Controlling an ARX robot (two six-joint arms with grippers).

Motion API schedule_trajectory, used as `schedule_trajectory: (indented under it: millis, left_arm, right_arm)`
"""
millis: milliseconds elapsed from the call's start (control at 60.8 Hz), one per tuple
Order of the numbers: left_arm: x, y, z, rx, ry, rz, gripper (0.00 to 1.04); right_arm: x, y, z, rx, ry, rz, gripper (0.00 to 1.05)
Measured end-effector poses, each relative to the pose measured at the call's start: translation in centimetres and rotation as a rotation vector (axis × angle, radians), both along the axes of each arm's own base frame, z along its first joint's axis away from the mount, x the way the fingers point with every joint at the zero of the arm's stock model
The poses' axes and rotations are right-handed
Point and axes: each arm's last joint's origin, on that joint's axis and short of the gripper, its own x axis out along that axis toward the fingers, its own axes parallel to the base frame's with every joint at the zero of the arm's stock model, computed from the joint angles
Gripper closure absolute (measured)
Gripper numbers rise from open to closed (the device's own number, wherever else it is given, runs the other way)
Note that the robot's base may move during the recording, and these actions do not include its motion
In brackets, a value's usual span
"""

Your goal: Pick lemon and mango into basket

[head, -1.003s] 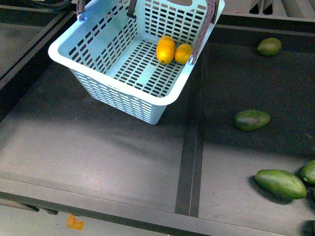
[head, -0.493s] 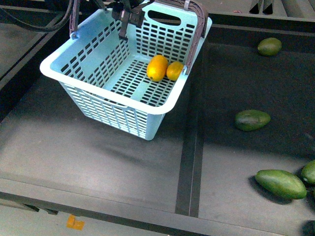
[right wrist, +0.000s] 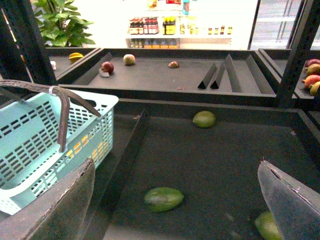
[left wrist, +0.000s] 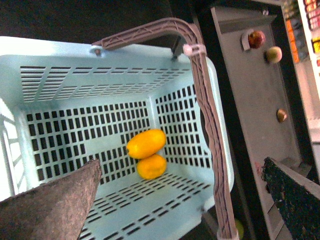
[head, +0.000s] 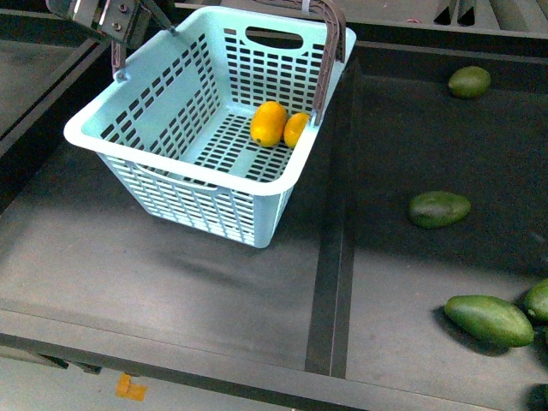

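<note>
Front view: basket (head: 184,175) sits on the dark surface (head: 171,257), left of the centre divider, handle (head: 327,51) swung to its far right rim. Mango (head: 268,122) and lemon (head: 296,129) lie touching on the basket floor by the right wall, so both task fruits look already placed. Left tool (head: 107,19) is at the top left, above the basket's far left corner; can't tell here if it's spread. Green mangoes (head: 438,208) are on the right section, some close together at the near right. Left wrist view: looking down into basket (left wrist: 65,95), mango (left wrist: 145,143) long axis slanted, lemon (left wrist: 152,167) touching it; left tool (left wrist: 180,195) fingers spread, holding nothing. Right wrist view: right tool (right wrist: 175,200) fingers spread wide, empty; basket (right wrist: 107,107) off to one side, a green mango (right wrist: 163,198) between the fingers but lower down. Left arm is nearer the basket.
</note>
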Motion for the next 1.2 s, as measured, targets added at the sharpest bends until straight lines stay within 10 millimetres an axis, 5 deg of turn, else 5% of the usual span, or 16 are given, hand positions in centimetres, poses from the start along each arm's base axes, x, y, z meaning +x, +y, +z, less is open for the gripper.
schedule_trajectory:
  millis: [82, 164, 345, 543, 855, 1200]
  left_arm:
    - [-0.7, -0.8, 0.6, 0.017, -0.005, -0.044, 0.07]
    - [-1.1, 0.0, -0.4, 0.133, -0.216, -0.267, 0.21]
    - [-8.0, 8.5, -1.4, 0.882, -0.506, -0.436, 0.64]
    - [-13.2, 12.2, -3.8, 1.007, -0.451, -0.513, 1.02]
    - [-18.7, 15.5, -5.0, 1.027, -0.449, -0.508, 1.01]
    - [-22.3, 17.6, -6.4, 1.027, -0.441, -0.513, 1.01]
  right_arm:
    - [0.0, 0.0, 0.0, 0.0, 0.0, 0.0, 0.09]
    - [0.0, 0.0, 0.0, 0.0, 0.0, -0.001, 0.09]
    - [0.0, 0.0, 0.0, 0.0, 0.0, 0.0, 0.09]
    - [0.0, 0.0, 0.0, 0.0, 0.0, -0.001, 0.09]
    - [0.0, 0.0, 0.0, 0.0, 0.0, 0.0, 0.09]
    - [0.0, 0.0, 0.0, 0.0, 0.0, -0.001, 0.09]
